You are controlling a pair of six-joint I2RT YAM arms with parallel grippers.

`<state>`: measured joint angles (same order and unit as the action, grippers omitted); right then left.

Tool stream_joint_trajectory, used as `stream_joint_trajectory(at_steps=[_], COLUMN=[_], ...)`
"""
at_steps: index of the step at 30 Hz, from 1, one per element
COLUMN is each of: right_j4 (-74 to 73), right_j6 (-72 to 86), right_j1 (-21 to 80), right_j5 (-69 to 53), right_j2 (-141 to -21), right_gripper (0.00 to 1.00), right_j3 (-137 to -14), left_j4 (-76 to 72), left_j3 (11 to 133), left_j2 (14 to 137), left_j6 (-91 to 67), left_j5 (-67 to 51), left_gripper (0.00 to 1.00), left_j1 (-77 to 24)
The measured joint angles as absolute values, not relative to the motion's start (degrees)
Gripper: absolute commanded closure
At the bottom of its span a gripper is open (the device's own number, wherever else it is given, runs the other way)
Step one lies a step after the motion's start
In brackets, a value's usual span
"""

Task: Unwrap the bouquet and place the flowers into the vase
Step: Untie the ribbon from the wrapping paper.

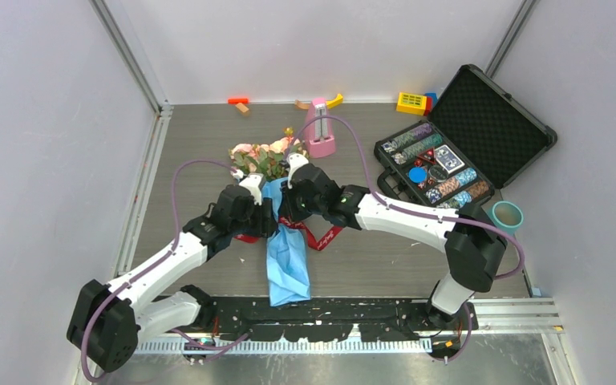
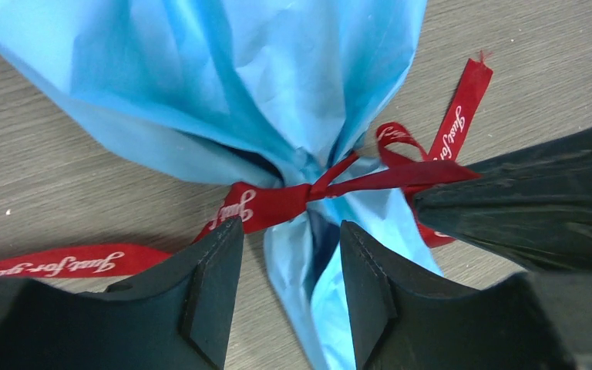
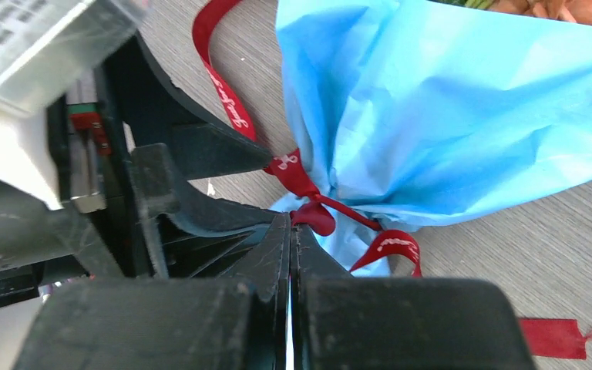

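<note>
The bouquet lies on the table with its flowers [image 1: 261, 158] pointing away and its blue paper cone [image 1: 286, 261] toward the arm bases. A dark red ribbon [image 2: 270, 202] is knotted round the paper's neck. My left gripper [image 2: 289, 243] is open, its fingers [image 2: 216, 285] straddling the blue paper just below the knot. From the other side, my right gripper [image 3: 291, 222] is shut on a taut strand of the ribbon [image 3: 312, 216] right at the knot. Both grippers meet at the neck, left gripper [image 1: 265, 216] and right gripper [image 1: 292, 213]. The teal vase [image 1: 506, 215] stands far right.
A pink tapered object [image 1: 319, 128] stands just behind the flowers. An open black case [image 1: 481, 120] of poker chips lies at the right rear beside the vase. Small toy blocks [image 1: 411, 102] sit along the back wall. Loose ribbon tails [image 1: 321, 238] trail on the table.
</note>
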<state>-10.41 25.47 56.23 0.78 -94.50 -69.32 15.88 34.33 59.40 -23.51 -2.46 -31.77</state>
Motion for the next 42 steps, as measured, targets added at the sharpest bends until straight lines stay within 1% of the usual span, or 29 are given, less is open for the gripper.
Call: stream_joint_trajectory(at_steps=[6, 10, 12, 15, 22, 24, 27, 32, 36, 42], right_j4=[-11.0, -11.3, -11.4, -11.9, -13.9, -14.0, -14.2, -14.5, -15.0, -15.2], right_j6=[25.8, 26.2, 26.8, 28.1, 32.7, 34.0, 36.4, 39.8, 41.3, 42.6], right_j1=[56.2, 56.1, 56.1, 56.1, 56.1, 56.1, 56.1, 56.1, 56.1, 56.1], right_j5=[0.8, 0.8, 0.8, 1.5, 6.3, 7.2, 8.1, 9.0, 9.6, 10.2], right_j2=[-93.5, -93.5, -93.5, -93.5, -93.5, -93.5, -93.6, -94.0, -94.3, -94.3], right_gripper=[1.00, 1.00, 1.00, 1.00, 1.00, 1.00, 1.00, 1.00, 1.00, 1.00], right_j3=[-70.3, -70.9, -71.0, -71.1, -72.7, -73.3, -74.2, -75.0, -75.2, -75.2], left_j4=[14.2, 11.8, 10.5, 8.6, 1.7, -0.9, -6.4, -13.6, -17.2, -21.3], left_j3=[33.7, 32.6, 31.3, 28.6, 20.8, 19.4, 18.0, 17.5, 17.4, 15.6], left_j2=[59.5, 58.6, 57.1, 53.9, 45.3, 44.8, 46.0, 50.6, 51.2, 50.6], left_j6=[-23.7, -24.4, -25.5, -27.8, -34.8, -37.0, -40.6, -45.1, -47.6, -50.4], left_j5=[-2.7, -3.6, -4.2, -5.5, -9.2, -10.1, -10.6, -10.6, -10.4, -8.9], left_gripper=[0.44, 0.46, 0.48, 0.48, 0.42, 0.39, 0.38, 0.42, 0.48, 0.46], left_j1=[-31.8, -31.8, -31.8, -31.8, -31.8, -31.8, -31.8, -31.8, -31.8, -31.9])
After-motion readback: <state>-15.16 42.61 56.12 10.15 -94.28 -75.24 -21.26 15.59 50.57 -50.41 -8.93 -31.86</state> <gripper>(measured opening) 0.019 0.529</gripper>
